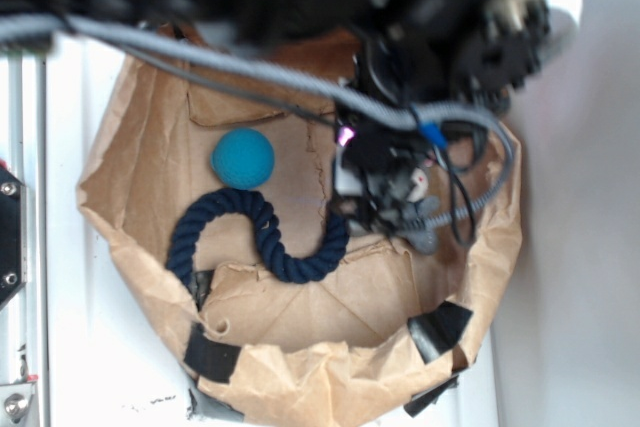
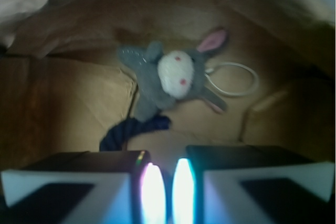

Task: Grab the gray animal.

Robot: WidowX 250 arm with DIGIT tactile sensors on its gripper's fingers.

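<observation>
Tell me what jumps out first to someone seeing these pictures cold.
In the wrist view the gray animal lies on brown paper beyond the gripper, pale face up, one pink-lined ear raised, a white string loop beside it. From outside, a teal ball sits above a curled navy rope on the crumpled paper sheet.

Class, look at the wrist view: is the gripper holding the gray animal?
No. The gray animal lies apart from the gripper, beyond its empty fingertips.
</observation>
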